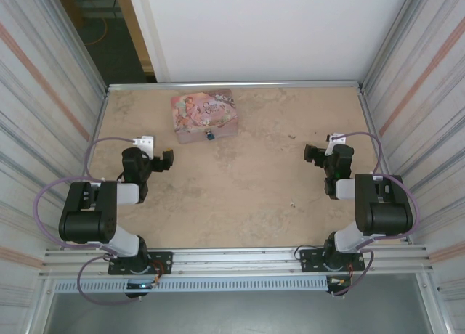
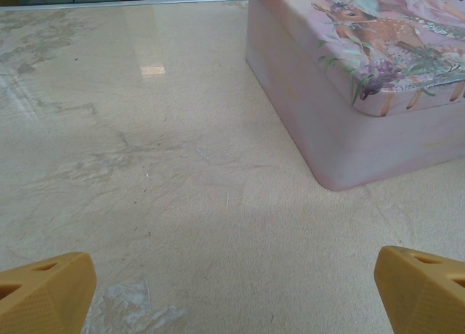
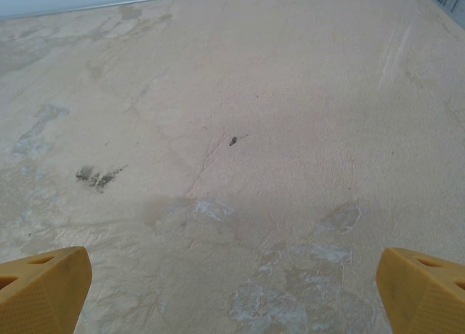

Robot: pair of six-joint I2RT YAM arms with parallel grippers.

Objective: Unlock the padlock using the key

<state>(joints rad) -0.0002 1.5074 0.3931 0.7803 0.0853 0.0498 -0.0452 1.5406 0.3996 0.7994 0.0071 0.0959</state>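
Padlock [image 1: 209, 135] is that tiny blue thing at the near face of the pink tin [image 1: 205, 115], which sits toward the far left of the table [image 1: 254, 196]. Can't tell if it's latched, way too small. Left gripper [image 1: 166, 160] hovers near the tin, in front and a bit left of it, fingers spread wide with nothing between them. Right gripper [image 1: 312, 154] is well apart on the right side, also wide open and empty, over bare, scuffed tabletop.
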